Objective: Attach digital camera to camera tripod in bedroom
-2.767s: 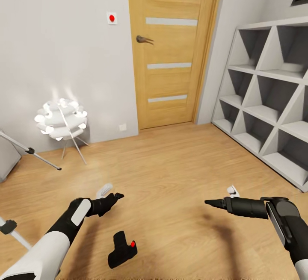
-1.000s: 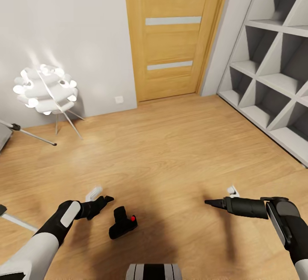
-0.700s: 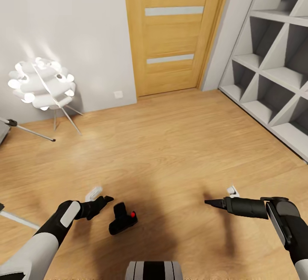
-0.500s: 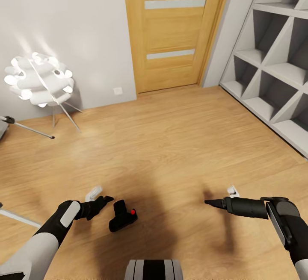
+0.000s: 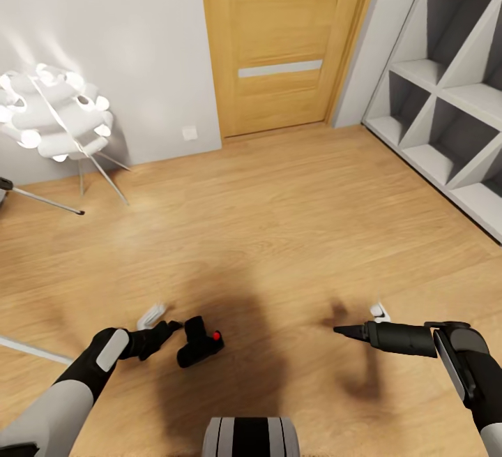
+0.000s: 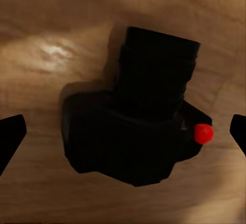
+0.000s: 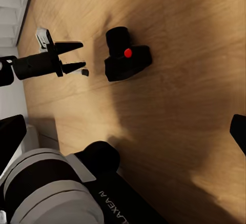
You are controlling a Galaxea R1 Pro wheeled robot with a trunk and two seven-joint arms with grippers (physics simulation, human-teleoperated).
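The camera (image 5: pixel 199 347) lies on the wood floor (image 5: pixel 279 220) just in front of my base (image 5: pixel 251 436), black, lens barrel pointing away from me toward the door (image 5: pixel 282 38), its red dot on the side nearer my right arm. My left end effector (image 5: pixel 167 328) hangs low just beside it on its left, released: in the right wrist view its two dark fingers (image 7: pixel 69 45) stand spread with a clear gap between them, tips aimed at the camera (image 7: pixel 125 56) but short of it. In the left wrist view the camera (image 6: pixel 138 126) sits centred between my two fingertips (image 6: pixel 10 137), which stand well out to either side and touch nothing. My right end effector (image 5: pixel 348 331) is held out over bare floor, well apart from the camera; from the head view I see only a dark pointed tip, and I cannot tell whether it is released or clenched. Of the tripod I see a silver leg (image 5: pixel 43 201) with a black foot at the left edge, and another silver leg (image 5: pixel 31 349) low near my left arm. A white lamp (image 5: pixel 49 111) glows by the grey wall (image 5: pixel 125 45), and a grey shelf (image 5: pixel 453 101) stands at right.
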